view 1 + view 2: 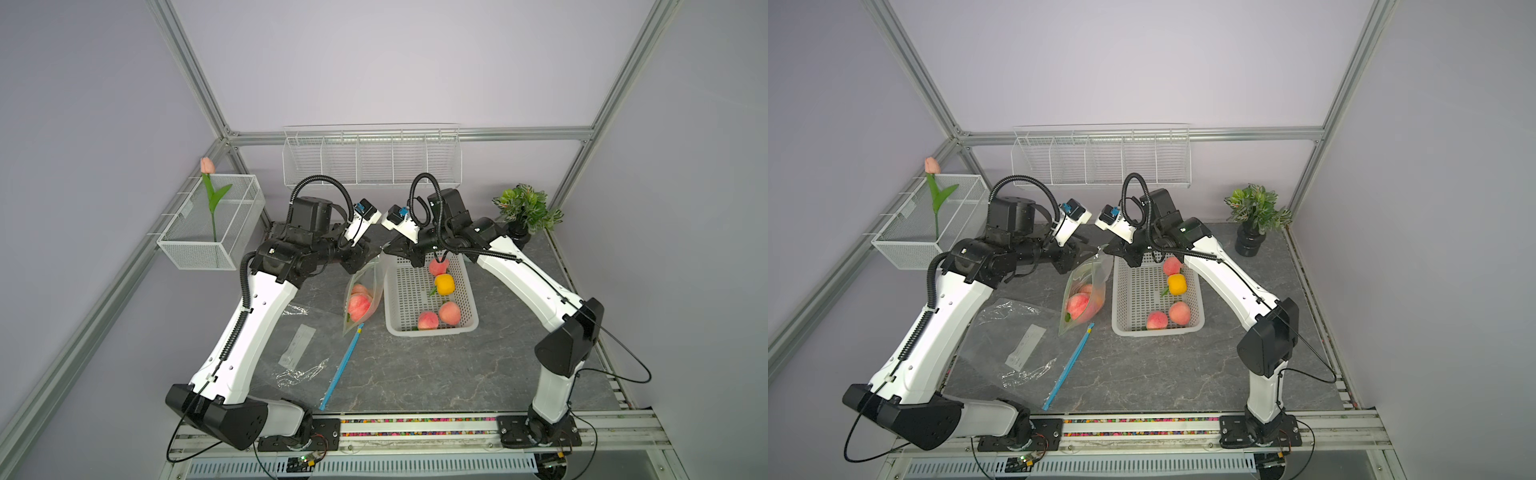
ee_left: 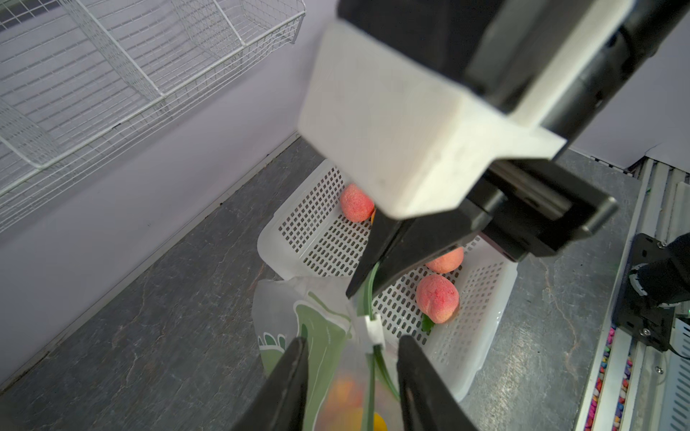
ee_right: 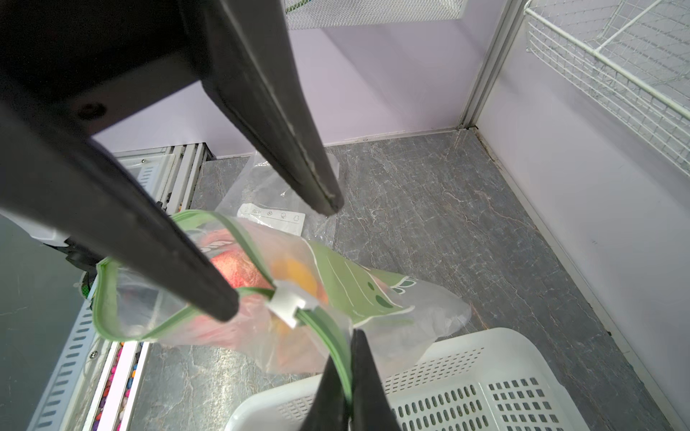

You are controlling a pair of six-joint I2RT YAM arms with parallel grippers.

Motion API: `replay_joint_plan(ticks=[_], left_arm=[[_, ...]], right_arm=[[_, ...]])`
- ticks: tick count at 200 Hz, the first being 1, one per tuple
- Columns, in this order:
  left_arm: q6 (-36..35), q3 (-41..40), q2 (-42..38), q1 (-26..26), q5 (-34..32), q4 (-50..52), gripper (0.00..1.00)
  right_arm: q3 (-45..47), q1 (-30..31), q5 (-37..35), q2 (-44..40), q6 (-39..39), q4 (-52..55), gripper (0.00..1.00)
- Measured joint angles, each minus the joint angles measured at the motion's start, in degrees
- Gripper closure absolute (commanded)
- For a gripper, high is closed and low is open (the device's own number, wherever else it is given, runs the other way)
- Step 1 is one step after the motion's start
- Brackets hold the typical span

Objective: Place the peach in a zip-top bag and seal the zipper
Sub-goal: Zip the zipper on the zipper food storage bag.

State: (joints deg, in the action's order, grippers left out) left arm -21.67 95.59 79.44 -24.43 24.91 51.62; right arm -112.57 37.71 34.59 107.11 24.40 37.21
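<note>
Right gripper (image 3: 346,350): jaws closed, pinching the green zipper strip (image 3: 328,332) at one end of the zip-top bag (image 1: 365,291).

Left gripper (image 2: 353,341): jaws apart, one finger on each side of the bag's top, beside the white slider (image 3: 285,303); no grip seen.

The peach (image 1: 1077,305) lies inside the bag with an orange-yellow item (image 3: 295,270). The bag's lower end hangs above the grey tabletop (image 1: 415,374), just beside the white perforated basket (image 1: 432,330).

The mouth gapes on the left gripper's side of the slider (shut toward the right gripper).

Markings: green leaf print on the bag, its white lettering unreadable. A white label (image 3: 272,215) on a flat clear bag (image 1: 1017,320) shows small icons only.
</note>
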Motion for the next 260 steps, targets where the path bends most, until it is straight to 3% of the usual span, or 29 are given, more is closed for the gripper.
replay_joint_plan(ticks=[50,78,129,161,201,260], left_arm=[[0.24,-0.07,1.86,-0.39,1.05,0.07,0.73],[0.24,-0.07,2.01,-0.46,1.11,0.04,0.76],[0.46,-0.07,2.21,-0.61,1.07,0.00,1.00],[0.44,-0.07,2.23,-0.66,0.87,-0.09,1.00],[0.66,-0.07,2.23,-0.66,0.85,0.02,1.00],[1.09,-0.07,2.23,-0.66,0.90,-0.02,1.00]], right_arm=[[-0.70,0.00,0.00,0.00,-0.44,1.01,0.93],[-1.11,0.00,0.00,0.02,-0.48,1.22,0.93],[-1.55,0.00,-0.02,0.07,-0.92,1.99,0.93],[-1.55,0.00,0.24,0.07,-1.05,2.12,0.92],[-1.57,-0.04,1.95,0.07,-0.57,2.23,0.71],[-1.60,0.11,2.78,0.07,0.48,2.23,0.68]])
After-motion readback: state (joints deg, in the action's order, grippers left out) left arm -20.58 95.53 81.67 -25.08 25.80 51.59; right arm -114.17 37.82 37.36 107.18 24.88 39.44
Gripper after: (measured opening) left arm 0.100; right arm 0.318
